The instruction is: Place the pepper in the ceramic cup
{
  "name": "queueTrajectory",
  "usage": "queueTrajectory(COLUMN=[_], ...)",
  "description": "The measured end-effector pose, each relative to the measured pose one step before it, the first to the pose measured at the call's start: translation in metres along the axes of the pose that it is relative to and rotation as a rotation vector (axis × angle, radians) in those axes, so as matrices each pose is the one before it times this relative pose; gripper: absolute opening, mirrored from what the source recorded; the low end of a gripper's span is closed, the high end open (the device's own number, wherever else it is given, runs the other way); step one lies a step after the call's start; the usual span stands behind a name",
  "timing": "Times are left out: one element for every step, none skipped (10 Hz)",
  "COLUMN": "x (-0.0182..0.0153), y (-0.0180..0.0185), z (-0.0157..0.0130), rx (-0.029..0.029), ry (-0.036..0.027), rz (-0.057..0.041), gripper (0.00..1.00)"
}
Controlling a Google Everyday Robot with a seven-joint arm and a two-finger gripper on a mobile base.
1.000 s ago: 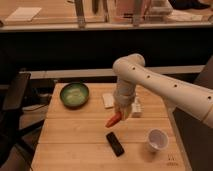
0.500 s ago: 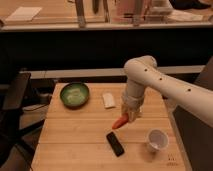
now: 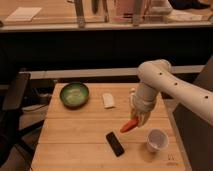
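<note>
Wooden table (image 3: 75, 135) fills the lower half of the frame. Right of centre, the gripper (image 3: 138, 118) hangs over the boards and pinches the pepper (image 3: 130, 125), whose tip points to the lower left. The ceramic cup (image 3: 157, 140) stands near, at the lower right of the pepper, not touching it. A green bowl (image 3: 74, 94), a white block (image 3: 108, 100) and a flat black object (image 3: 115, 144) also lie on the table.
</note>
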Motion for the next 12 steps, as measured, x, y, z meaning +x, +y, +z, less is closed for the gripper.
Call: queueTrajectory(x=[-0.00012, 0.00256, 0.00385, 0.00809, 0.00717, 0.00052, -0.00065, 0.00183, 0.00478, 0.00422, 0.0047, 0.00312], y=[0.00226, 0.00566, 0.0053, 0.0096, 0.00983, 0.00522, 0.00146, 0.00069, 0.00254, 0.00247, 0.00496, 0.00436], z=[-0.00003, -0.00015, 0.00058, -0.00016, -0.00039, 0.0001, 0.00045, 0.001, 0.00317, 0.00102, 0.00123, 0.00143], rx=[-0.00093, 0.00522, 0.00229, 0.00441, 0.00305, 0.0002, -0.00046, -0.00204, -0.00178, 0.00043, 0.00015, 0.00107], ry=[-0.00123, -0.00084, -0.00174, -0.0019, -0.00232, -0.00074, -0.00236, -0.00294, -0.00255, -0.00167, -0.00264, -0.00227], rz=[0.00083, 0.00543, 0.00471, 0.00773, 0.01028, 0.00523, 0.00124, 0.00336, 0.00471, 0.00415, 0.00557, 0.00731], gripper=[0.02, 0.02, 0.02, 0.02, 0.02, 0.02, 0.02, 0.02, 0.02, 0.02, 0.02, 0.02])
